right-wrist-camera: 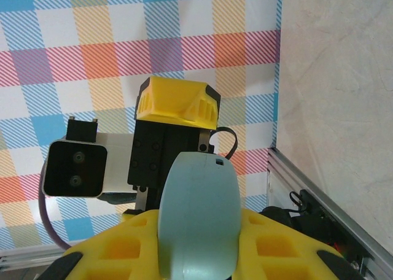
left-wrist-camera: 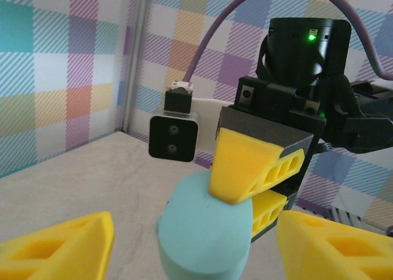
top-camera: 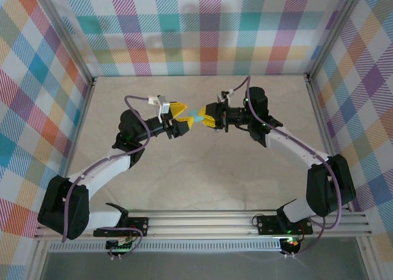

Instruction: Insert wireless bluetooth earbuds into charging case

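The yellow fingers (left-wrist-camera: 245,163) of the right gripper (top-camera: 204,116) are closed on one end of the charging case (left-wrist-camera: 202,237), a smooth light-blue oval shell. The fingers (left-wrist-camera: 61,246) of the left gripper (top-camera: 187,118) are spread apart, one on either side of the case's free end, and a gap is seen on each side. The case is held between the two facing grippers, over the middle of the table (top-camera: 202,182). Plaid walls (top-camera: 209,28) enclose the table.

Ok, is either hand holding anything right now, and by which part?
The right hand pinches the charging case by one end, in mid-air. The left hand straddles its other end with gaps on both sides, not gripping.
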{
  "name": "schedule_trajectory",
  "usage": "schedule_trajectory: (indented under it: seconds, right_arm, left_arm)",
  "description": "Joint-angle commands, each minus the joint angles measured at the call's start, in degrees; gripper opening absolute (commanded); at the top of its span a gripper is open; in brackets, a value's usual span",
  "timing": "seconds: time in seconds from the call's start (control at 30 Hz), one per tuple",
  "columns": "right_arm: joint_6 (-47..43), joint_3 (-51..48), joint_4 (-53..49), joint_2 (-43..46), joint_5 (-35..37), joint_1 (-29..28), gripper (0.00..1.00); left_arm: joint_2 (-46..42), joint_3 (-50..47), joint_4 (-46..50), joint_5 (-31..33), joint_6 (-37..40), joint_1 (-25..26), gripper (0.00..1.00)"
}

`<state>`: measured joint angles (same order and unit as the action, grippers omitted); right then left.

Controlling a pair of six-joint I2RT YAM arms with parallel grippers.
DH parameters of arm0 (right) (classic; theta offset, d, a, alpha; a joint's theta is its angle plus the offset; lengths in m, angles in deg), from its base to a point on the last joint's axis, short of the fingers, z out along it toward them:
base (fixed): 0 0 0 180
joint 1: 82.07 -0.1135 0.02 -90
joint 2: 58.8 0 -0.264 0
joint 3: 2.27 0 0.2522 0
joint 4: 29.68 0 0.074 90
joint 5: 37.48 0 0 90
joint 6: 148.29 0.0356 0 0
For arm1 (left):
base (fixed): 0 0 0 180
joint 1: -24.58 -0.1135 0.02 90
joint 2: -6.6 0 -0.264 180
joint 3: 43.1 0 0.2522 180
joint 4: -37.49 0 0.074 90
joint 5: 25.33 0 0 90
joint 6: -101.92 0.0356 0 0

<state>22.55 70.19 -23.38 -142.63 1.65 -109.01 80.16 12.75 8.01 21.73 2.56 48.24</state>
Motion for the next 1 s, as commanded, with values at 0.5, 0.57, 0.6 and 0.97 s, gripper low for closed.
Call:
schedule_trajectory:
  seconds: [0.5,0.57,0.6,0.97]
  right_arm:
    - [3.0,0.1,4.5,2.3,-1.4,0.6,0.15]
    - [2.9,0.4,4.3,2.4,-1.4,0.6,0.15]
    - [2.8,0.4,3.9,2.6,-1.4,0.6,0.15]
    - [2.4,0.2,3.2,3.2,-1.4,0.6,0.15]
  left_arm:
    - [1.3,1.6,1.3,-1.5,1.0,1.6,0.59]
    - [1.2,1.3,1.2,-1.1,0.9,1.6,0.62]
    - [1.1,1.2,1.2,-1.0,0.9,1.6,0.64]
    - [1.1,1.5,1.8,-1.1,0.7,1.6,0.63]
